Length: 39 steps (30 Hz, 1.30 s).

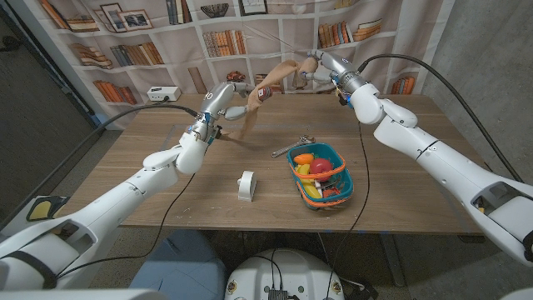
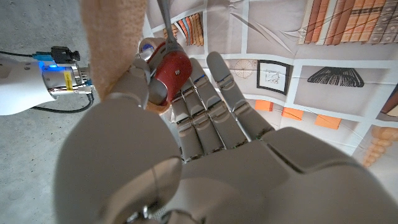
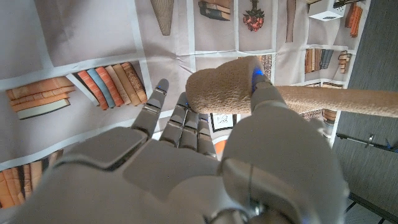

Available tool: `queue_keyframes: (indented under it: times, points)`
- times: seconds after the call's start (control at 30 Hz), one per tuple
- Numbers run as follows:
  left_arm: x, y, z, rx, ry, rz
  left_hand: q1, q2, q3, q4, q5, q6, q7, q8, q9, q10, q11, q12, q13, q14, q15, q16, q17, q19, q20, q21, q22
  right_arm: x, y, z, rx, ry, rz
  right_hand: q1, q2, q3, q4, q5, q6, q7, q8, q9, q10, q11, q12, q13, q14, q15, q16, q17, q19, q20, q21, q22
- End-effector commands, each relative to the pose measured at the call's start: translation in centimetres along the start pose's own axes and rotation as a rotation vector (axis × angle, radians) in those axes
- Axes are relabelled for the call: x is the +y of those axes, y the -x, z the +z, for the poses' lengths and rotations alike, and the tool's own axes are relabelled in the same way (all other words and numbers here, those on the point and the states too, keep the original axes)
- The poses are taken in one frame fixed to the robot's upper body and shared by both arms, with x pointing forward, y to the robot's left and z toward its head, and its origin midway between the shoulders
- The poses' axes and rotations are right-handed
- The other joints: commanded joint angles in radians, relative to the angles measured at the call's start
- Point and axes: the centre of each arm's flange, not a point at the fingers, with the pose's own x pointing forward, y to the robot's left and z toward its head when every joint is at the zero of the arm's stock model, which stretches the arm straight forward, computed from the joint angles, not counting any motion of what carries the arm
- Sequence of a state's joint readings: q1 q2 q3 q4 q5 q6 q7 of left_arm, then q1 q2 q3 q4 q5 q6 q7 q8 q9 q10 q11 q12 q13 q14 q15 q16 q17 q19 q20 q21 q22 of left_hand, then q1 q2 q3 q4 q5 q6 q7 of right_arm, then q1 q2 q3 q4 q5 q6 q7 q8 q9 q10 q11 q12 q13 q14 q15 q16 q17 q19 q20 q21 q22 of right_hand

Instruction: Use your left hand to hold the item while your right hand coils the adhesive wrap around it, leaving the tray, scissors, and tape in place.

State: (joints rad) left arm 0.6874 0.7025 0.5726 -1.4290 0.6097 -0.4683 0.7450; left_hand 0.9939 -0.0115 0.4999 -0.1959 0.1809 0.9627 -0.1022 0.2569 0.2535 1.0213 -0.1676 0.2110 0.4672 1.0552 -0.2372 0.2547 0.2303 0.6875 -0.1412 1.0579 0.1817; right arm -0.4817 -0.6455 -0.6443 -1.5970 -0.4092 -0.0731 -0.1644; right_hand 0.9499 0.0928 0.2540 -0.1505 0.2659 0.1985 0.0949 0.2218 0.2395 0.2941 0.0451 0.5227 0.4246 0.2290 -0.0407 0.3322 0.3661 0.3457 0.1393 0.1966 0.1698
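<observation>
While the left hand (image 2: 186, 130) grips a glossy red item (image 2: 171, 71), right-hand fingers (image 3: 264, 93) pinch fuzzy tan wrap (image 3: 224, 93).

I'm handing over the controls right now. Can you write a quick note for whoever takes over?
Left hand: raised over the table's far side, gripping the red-handled item.
Right hand: raised higher, pinching the tan wrap, which stretches between both hands.
Basket tray, scissors and tape roll sit on the table, untouched.
Done: item held, wrap pulled out.
Left: coil the wrap around the item.

Wooden table (image 1: 166, 196), perhaps toys (image 1: 321, 175).
</observation>
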Motion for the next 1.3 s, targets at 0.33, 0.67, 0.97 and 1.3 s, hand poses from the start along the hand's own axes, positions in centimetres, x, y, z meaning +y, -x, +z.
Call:
queue_keyframes:
  times: [0.33,0.67,0.97,1.3]
  points:
    - [1.7,0.7,-0.3,0.04,-0.038,0.075,0.147,0.154,0.036,0.029,0.007,0.027,-0.021,0.006,0.005,0.005,-0.006,0.004,0.004,0.008,-0.001,0.009,0.004,-0.006,0.001,0.01,-0.001,1.9,0.5,-1.9,0.039,-0.025,0.027,0.008,0.008,0.005,-0.001,0.0,0.01,-0.003,0.002,0.003,0.049,-0.041,0.009,0.004,-0.004,-0.025,-0.006,-0.002,0.003,0.003,0.0,0.004]
    - [1.8,0.7,-0.2,0.046,-0.044,0.115,0.146,0.153,0.037,0.029,0.007,0.027,-0.018,0.005,0.006,0.005,-0.003,0.005,0.005,0.007,-0.001,0.008,0.004,-0.008,0.002,0.012,-0.001,2.4,1.5,-2.2,0.048,-0.023,0.039,0.006,0.007,0.004,0.0,-0.001,0.009,-0.004,0.001,0.004,0.048,-0.043,0.009,0.005,-0.004,-0.023,-0.007,-0.003,0.002,0.003,-0.001,0.004]
    - [1.2,1.5,-0.3,0.058,-0.029,0.166,0.146,0.153,0.038,0.028,0.007,0.027,-0.02,0.004,0.006,0.004,-0.006,0.005,0.006,0.007,-0.001,0.009,0.004,-0.009,0.002,0.015,-0.002,2.9,2.4,-2.0,0.049,-0.003,0.043,0.006,0.008,0.004,-0.001,-0.001,0.009,-0.005,0.0,0.004,0.049,-0.044,0.01,0.005,-0.006,-0.024,-0.009,-0.003,0.001,0.003,-0.001,0.004]
    - [1.5,1.6,-0.6,0.093,-0.048,0.204,0.146,0.151,0.039,0.027,0.007,0.027,-0.02,0.004,0.007,0.006,-0.007,0.006,0.006,0.009,-0.002,0.011,0.005,-0.011,0.001,0.017,-0.002,3.1,2.7,-1.9,0.055,0.001,0.058,0.005,0.007,0.003,-0.001,-0.002,0.011,-0.004,0.0,0.004,0.049,-0.043,0.011,0.006,-0.006,-0.024,-0.01,-0.004,-0.001,0.006,-0.002,0.004]
